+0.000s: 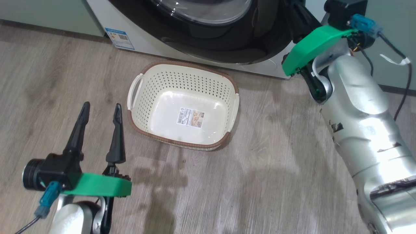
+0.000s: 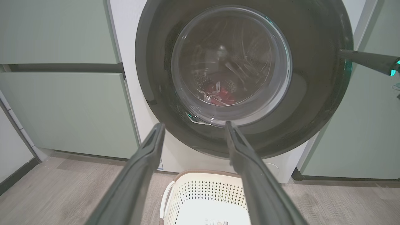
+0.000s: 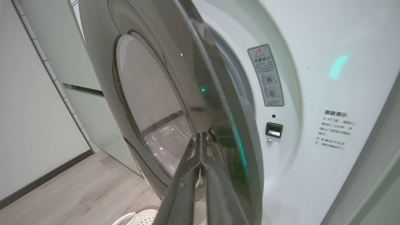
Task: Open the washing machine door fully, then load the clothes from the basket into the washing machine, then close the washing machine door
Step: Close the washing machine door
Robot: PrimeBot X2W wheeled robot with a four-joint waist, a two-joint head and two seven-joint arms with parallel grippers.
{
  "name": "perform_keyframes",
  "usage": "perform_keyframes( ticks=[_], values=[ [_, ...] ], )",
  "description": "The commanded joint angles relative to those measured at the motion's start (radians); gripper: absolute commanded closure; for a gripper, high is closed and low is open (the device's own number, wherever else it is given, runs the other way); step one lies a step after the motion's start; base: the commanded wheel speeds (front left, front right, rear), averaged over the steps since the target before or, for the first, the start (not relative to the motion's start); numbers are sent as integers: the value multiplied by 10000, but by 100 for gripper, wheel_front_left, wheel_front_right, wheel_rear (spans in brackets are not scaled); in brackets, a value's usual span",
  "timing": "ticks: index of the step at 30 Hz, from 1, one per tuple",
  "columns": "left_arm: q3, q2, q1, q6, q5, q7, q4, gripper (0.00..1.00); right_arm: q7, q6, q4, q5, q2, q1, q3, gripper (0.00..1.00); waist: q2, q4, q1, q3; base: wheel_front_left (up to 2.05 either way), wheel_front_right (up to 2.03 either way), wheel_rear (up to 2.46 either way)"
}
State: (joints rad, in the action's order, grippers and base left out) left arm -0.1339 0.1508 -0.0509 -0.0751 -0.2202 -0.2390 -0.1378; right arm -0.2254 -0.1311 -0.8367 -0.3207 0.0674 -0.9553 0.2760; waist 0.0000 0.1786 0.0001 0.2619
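Door (image 3: 150,103) ajar, centre frame; right gripper (image 3: 202,136) pinched shut, empty, tips at its rim. Left gripper (image 1: 101,105) spread wide, lower left; clothes (image 2: 218,93) behind the glass. Risk: tips skid off glossy rim, latch misses.

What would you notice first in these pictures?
The big round washing machine door with its shiny black rim stands out, red clothes showing through its glass. On the wood floor before it sits the cream basket, holding just a sticker. The right gripper, shut, points at the door's edge.
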Motion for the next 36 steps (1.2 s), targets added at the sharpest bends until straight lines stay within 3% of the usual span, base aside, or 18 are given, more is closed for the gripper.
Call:
perform_keyframes(
  ticks=[1,8,13,15,16,17,18,36],
  values=[
    [289,67,-386,-4,-17,-96,-257,0,-139,4,203,-106,-172,-326,225,100,0,-18,-1,-8,0,0,0],
    [309,128,-367,-19,-23,-129,-153,0,-315,4,151,-693,-172,-245,1141,100,0,-175,-1,-150,0,0,0],
    [336,222,-296,-48,-15,-119,-166,0,-355,4,841,-911,-172,282,1561,100,0,-414,-1,-365,0,0,0],
    [341,266,-256,-62,-12,-82,-186,0,-358,4,1293,-882,-172,656,1545,64,0,-528,-1,-459,0,0,0],
    [341,266,-256,-62,-12,-82,-186,0,-358,4,1293,-882,-172,656,1545,64,0,-528,-1,-459,0,0,0],
    [341,290,-228,-68,-8,-59,-186,0,-359,4,1545,-849,-172,881,1450,35,0,-590,-1,-534,0,0,0],
    [346,316,-191,-75,-7,-31,-196,0,-360,4,1811,-785,-172,1119,1330,0,0,-666,-1,-598,0,0,0],
    [240,672,589,-75,-88,449,-63,0,-75,4,5563,560,-172,6227,-733,0,0,-1968,-1,-1817,0,0,0]
  ],
)
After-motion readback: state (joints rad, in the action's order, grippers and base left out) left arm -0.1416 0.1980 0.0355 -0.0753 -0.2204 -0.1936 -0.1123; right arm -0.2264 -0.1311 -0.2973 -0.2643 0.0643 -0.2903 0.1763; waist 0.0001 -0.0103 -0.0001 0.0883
